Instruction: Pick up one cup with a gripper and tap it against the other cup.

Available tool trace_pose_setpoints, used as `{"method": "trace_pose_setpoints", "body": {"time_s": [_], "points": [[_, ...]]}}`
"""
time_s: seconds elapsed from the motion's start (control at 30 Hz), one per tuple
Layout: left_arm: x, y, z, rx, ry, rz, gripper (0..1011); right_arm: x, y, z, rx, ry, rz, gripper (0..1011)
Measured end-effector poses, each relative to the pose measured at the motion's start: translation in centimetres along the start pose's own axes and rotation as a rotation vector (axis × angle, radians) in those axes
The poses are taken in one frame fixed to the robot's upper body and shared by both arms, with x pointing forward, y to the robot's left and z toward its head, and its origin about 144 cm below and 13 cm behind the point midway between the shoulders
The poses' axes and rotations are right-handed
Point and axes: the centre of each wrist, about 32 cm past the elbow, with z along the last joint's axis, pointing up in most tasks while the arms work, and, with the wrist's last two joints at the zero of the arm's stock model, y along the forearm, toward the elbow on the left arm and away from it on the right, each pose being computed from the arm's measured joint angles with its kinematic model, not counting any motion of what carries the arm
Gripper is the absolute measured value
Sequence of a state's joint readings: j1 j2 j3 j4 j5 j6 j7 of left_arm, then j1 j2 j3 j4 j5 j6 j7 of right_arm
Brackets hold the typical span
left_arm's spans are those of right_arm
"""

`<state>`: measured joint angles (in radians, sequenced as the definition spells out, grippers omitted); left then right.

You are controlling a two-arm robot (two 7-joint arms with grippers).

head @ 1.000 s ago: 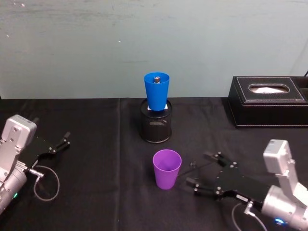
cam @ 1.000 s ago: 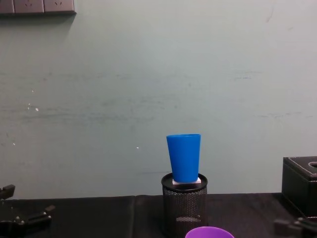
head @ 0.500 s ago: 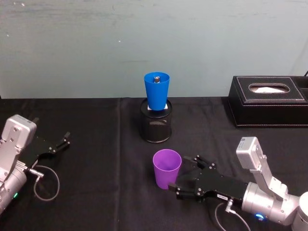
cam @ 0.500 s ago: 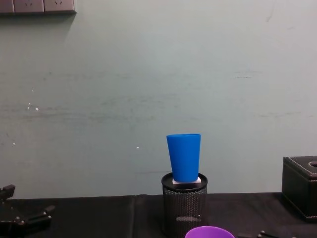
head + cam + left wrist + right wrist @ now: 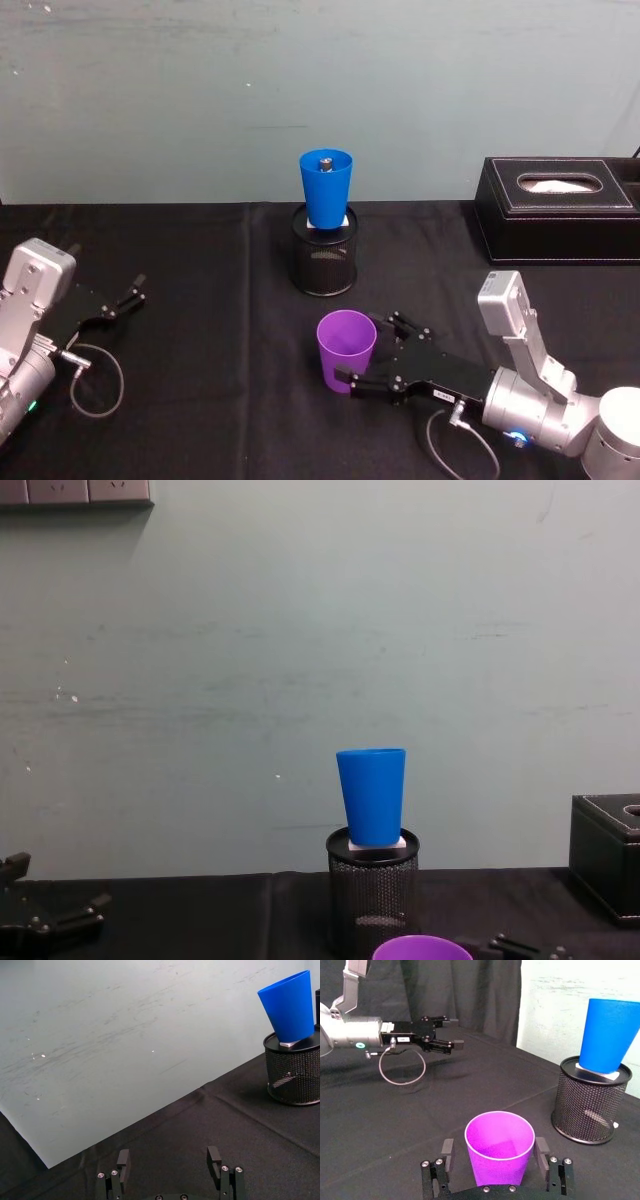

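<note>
A: What's on the left?
B: The left claw hovers above the surface, spread open and empty.
A: And the middle?
B: The blue cup stands on the mesh holder, farther back. Nearer, the purple cup stands upright on the surface, and the right claw straddles it, open, not clamped.

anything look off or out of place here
The blue cup is perched on a white block atop the black mesh holder, not on the table. The purple cup stands upright inside the open right gripper. The left gripper is parked.
</note>
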<state>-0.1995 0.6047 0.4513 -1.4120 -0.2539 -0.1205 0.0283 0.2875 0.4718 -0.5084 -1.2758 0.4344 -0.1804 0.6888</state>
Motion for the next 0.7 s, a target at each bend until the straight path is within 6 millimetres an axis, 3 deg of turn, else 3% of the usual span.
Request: {"method": "trace_pose_setpoints", "body": {"time_s": [0.7], "points": [[0.0,0.0,0.0,0.000,0.000,0.000,1000,0.2,1.1,-0.8,0.027,0.044,-0.005,1003]]}}
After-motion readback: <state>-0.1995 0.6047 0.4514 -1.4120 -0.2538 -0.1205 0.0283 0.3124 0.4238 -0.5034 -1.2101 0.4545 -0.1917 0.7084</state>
